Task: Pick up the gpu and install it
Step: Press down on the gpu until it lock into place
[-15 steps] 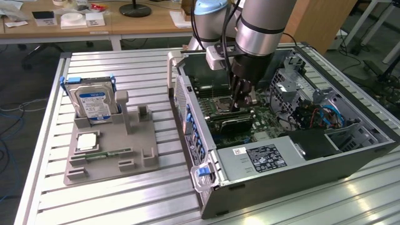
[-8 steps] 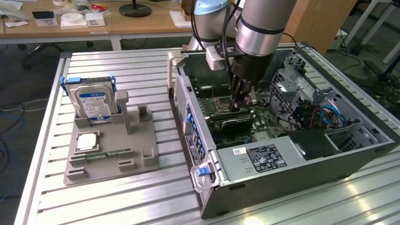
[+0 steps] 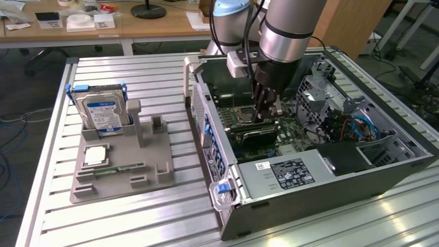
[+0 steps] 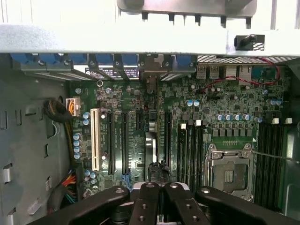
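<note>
1. Room: a workshop with wooden desks (image 3: 137,25) behind the rig and cables on the floor at the exterior view's left.
2. Surface (image 3: 123,77): a slatted aluminium top carrying everything below.
3. Computer case (image 3: 384,170): lies on its side with the panel off. It sits toward the exterior view's right, its power supply (image 3: 288,172) at the near end.
4. Robot arm (image 3: 285,31): comes down from above into the open case.
5. Grey fixture tray (image 3: 158,170): on the exterior view's left, well apart from the case. A hard drive (image 3: 103,110) stands upright in it and a green memory stick (image 3: 120,169) lies in a low groove.
6. Motherboard (image 4: 225,117): covers the case floor, with an empty processor socket (image 4: 229,171) and rows of long expansion slots (image 4: 112,140).
7. Gpu (image 3: 259,135): already inside the case, standing on edge on the motherboard, directly under the gripper. Its long axis appears to follow the slots, toward the case wall with the blue latches (image 4: 28,58). Whether it is fully seated cannot be told.
8. Gripper (image 3: 264,117): fingers (image 4: 145,201) pressed together, tips close to the gpu's upper edge. Pinching the card, merely bearing on it or clear of it cannot be told. Clearance to the neighbouring slots and the socket looks tight.
</note>
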Robot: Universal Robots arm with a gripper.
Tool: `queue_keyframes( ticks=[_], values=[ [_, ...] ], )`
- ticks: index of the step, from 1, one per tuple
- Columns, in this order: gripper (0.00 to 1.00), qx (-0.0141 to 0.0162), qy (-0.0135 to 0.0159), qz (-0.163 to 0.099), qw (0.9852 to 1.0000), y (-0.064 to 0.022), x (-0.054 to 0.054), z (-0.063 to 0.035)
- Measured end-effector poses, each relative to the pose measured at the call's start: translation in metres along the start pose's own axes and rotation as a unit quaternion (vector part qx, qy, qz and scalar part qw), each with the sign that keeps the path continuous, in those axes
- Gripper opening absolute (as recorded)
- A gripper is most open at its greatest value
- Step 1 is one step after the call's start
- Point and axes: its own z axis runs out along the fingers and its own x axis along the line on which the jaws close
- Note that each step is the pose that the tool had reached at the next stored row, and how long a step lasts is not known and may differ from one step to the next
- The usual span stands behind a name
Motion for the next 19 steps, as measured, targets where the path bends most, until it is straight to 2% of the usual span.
queue_keyframes(
  ticks=[7,10,19],
  values=[
    [0.11,0.0,0.0,0.0,1.0,-0.0023,-0.0001,0.0005],
    [0.11,0.0,0.0001,0.0,1.0,-0.0068,-0.0004,0.0013],
    [0.11,0.0,0.0001,0.0,1.0,-0.0062,-0.0006,0.0097]
  ],
)
